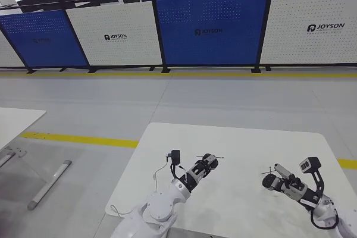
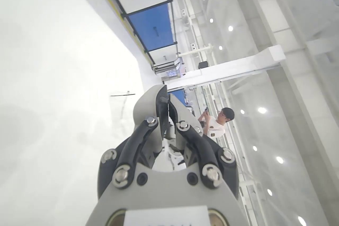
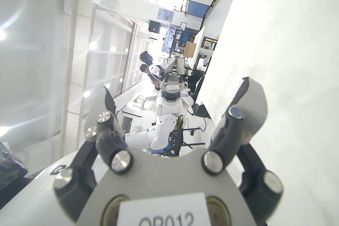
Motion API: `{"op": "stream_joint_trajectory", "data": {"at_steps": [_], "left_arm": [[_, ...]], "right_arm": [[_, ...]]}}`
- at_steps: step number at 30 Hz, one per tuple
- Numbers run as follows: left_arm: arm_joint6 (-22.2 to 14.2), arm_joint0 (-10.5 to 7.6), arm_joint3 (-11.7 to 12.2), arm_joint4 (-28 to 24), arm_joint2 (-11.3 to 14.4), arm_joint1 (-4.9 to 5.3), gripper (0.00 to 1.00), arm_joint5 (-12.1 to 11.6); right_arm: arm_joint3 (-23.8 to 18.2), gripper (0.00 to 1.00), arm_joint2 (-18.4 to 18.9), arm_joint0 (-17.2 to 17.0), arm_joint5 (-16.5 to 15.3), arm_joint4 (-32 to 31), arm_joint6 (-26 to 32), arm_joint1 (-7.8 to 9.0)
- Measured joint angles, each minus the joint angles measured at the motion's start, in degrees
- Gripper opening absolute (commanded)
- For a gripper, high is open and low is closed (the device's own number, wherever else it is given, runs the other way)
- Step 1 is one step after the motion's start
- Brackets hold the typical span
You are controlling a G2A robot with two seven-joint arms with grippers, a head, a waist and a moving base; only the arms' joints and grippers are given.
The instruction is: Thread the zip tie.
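Note:
My left gripper (image 1: 209,160) hovers over the middle of the white table (image 1: 244,143), shut on a thin black zip tie (image 1: 216,157) that sticks out sideways past its tip. In the left wrist view the fingers (image 2: 159,105) are pressed together and a separate dark strip shows off to one side over the table. My right gripper (image 1: 275,177) sits near the table's right front, well apart from the left one, open with nothing between its fingers (image 3: 247,94). A short thin dark strip (image 1: 266,172) lies by its tip. The right wrist view faces the left gripper (image 3: 172,70) head-on.
The table's front edge (image 1: 116,208) is close under both arms. A second white table (image 1: 12,122) stands to the far left. Blue and white pegboard panels (image 1: 208,33) close off the floor behind.

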Motion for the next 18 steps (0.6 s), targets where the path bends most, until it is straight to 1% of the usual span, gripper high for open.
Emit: {"op": "stream_joint_trajectory", "data": {"at_steps": [3, 5, 6, 8, 9, 11, 16, 18], "left_arm": [[0.0, 1.47, -5.6, -0.2, -0.6, 0.10, 0.00, -2.8], [-0.5, 2.89, -9.2, -0.4, -1.2, 0.27, 0.00, -4.4], [-0.7, 3.52, -10.4, -0.3, -1.5, 0.36, 0.00, -4.7], [-1.2, 4.85, -12.8, -0.3, -2.1, 0.53, 0.00, -4.5], [-1.4, 5.29, -13.5, -0.3, -2.3, 0.59, 0.00, -4.3], [-1.4, 5.61, -13.9, -0.4, -2.4, 0.63, 0.00, -4.2], [-1.4, 5.55, -13.8, -0.4, -2.4, 0.62, 0.00, -4.2], [-1.8, 5.46, -12.7, 0.0, -2.1, 0.62, 0.00, -3.3]], "right_arm": [[0.0, 1.00, 0.0, 0.0, 0.0, 0.0, 0.0, 0.00], [0.0, 1.00, 0.0, 0.0, 0.0, 0.0, 0.0, 0.00], [0.0, 1.00, 0.0, 0.0, 0.0, 0.0, 0.0, 0.00], [0.0, 1.00, 0.0, 0.0, 0.0, 0.0, 0.0, 0.00], [0.0, 1.00, 0.0, 0.0, 0.0, 0.0, 0.0, 0.00], [0.0, 1.00, 0.0, 0.0, 0.0, 0.0, 0.0, 0.00], [0.0, 1.00, 0.0, 0.0, 0.0, 0.0, 0.0, 0.00], [0.0, 1.00, 0.0, 0.0, 0.0, 0.0, 0.0, 0.00]]}}
